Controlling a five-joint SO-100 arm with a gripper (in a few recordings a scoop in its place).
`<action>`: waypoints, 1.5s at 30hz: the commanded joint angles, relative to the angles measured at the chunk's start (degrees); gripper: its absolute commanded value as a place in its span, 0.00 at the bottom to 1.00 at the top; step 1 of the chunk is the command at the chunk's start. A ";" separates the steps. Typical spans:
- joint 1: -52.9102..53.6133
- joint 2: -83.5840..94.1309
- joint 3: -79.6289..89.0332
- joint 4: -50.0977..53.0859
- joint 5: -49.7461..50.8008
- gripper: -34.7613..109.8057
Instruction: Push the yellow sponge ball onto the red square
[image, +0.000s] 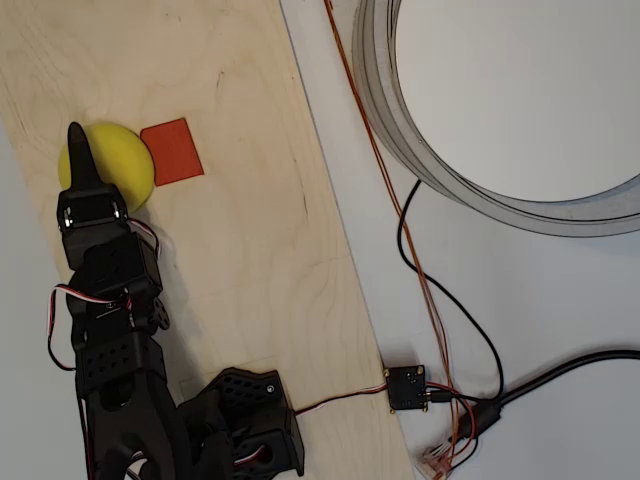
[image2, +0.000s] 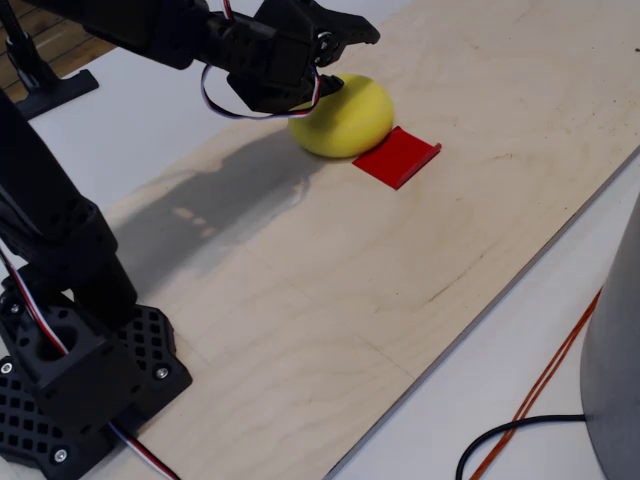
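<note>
One yellow sponge ball (image2: 345, 117) touches the end effector (image2: 340, 60).

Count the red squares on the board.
1. The red square lies flat on the wooden board, touching the yellow sponge ball's right side in the overhead view. None looks hidden.

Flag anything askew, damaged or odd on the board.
Nothing is damaged or spilled. The red square lies about parallel to the board's edges, and the yellow sponge ball rests at its corner, with the end effector over the ball.
</note>
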 joint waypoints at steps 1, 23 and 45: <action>1.67 -0.18 0.88 -1.67 0.26 0.41; 6.86 -1.14 3.78 -7.91 -11.43 0.40; 12.39 -6.86 3.87 -16.70 -14.15 0.40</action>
